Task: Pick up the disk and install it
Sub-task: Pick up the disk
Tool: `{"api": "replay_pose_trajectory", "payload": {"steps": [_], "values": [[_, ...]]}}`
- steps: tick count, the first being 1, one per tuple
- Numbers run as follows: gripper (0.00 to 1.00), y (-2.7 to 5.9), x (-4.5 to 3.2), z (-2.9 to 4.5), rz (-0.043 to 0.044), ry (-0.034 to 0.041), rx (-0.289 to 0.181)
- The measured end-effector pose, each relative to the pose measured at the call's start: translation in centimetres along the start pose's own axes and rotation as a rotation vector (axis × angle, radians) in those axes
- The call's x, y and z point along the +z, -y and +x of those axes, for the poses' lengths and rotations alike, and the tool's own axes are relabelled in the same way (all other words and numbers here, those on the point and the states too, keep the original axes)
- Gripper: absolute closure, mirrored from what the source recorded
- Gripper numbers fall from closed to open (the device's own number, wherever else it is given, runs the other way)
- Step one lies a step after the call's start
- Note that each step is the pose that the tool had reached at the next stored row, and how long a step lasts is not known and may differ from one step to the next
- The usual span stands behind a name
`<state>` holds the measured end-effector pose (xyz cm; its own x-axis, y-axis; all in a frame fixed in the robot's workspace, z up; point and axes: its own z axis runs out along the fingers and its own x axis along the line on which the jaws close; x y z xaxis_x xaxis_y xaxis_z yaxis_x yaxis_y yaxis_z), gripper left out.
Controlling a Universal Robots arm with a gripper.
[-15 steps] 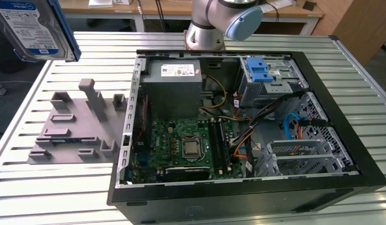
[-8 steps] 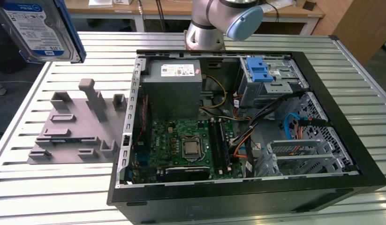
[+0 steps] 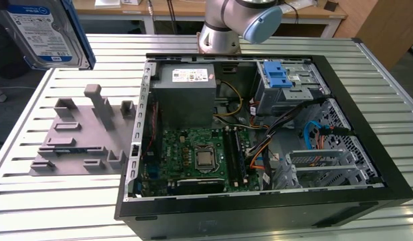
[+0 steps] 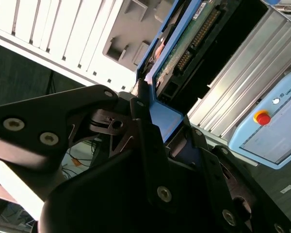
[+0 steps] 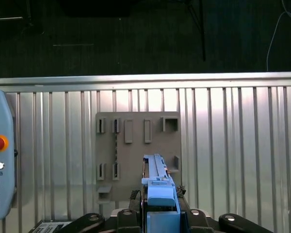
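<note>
Clamping the flat, blue-framed silver disk (image 3: pixel 42 32) tight, the black hand (image 4: pixel 162 114) hangs above a ribbed metal table (image 5: pixel 233 145).

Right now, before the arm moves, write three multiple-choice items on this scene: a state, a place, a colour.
1. The computer case is: A. open B. closed C. upside down.
2. The disk is: A. inside the case B. held in the gripper C. in a person's hand.
3. The disk's frame is: A. red B. blue C. yellow.
Answers: 1 A, its green board shows; 2 B, the gripper clamps its frame; 3 B, blue edging.
</note>
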<state>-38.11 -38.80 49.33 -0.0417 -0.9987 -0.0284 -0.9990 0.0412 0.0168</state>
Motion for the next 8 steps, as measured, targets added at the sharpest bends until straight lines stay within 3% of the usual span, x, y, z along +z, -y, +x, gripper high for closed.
{"api": "replay_pose_trajectory", "payload": {"steps": [8], "values": [[0.64,0.87,-0.01,0.1,0.0,0.0,0.0]]}}
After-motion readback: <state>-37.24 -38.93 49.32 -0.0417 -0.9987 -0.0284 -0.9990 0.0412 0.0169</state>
